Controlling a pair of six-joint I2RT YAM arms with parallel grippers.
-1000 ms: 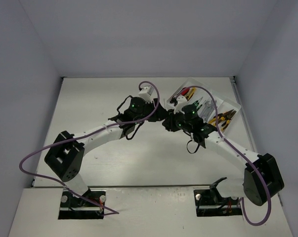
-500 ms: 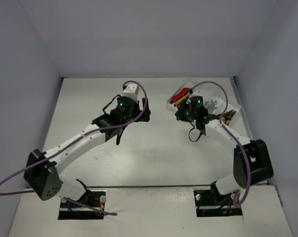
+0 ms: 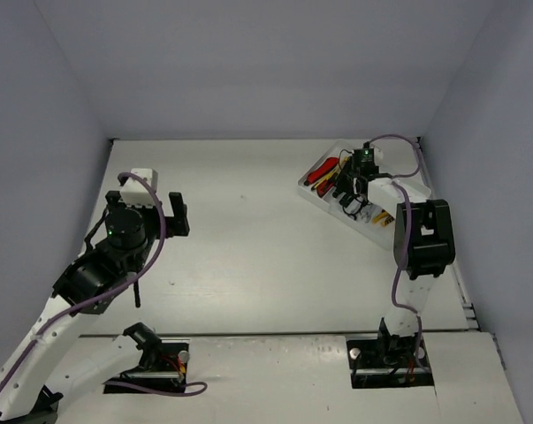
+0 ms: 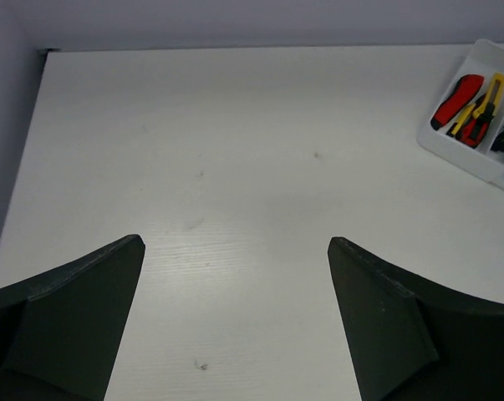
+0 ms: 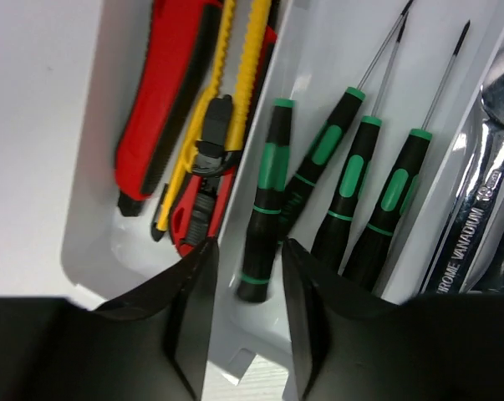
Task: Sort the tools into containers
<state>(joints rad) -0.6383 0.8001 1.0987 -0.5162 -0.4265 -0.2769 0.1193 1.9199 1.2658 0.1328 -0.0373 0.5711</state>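
Note:
The white tray (image 3: pixel 312 189) sits at the far right of the table. In the right wrist view its left compartment (image 5: pixel 93 217) holds a red-black utility knife (image 5: pixel 164 100), a yellow knife (image 5: pixel 235 67) and a second red one (image 5: pixel 197 209). The compartment beside it holds several black-green screwdrivers (image 5: pixel 352 192), and a silver wrench (image 5: pixel 473 225) lies further right. My right gripper (image 5: pixel 250 244) (image 3: pixel 346 190) hovers open over the near end of one screwdriver (image 5: pixel 268 192), which lies in the tray. My left gripper (image 4: pixel 235 241) (image 3: pixel 149 205) is wide open and empty over bare table at the left.
The tray's near corner also shows in the left wrist view (image 4: pixel 452 146), with the knives (image 4: pixel 456 96) in it. The right arm covers the tray's right half in the top view. Grey walls close in the table on three sides.
The left arm has pulled back from the table's middle to the near left. The right gripper has moved farther back, over the tray's left compartments.

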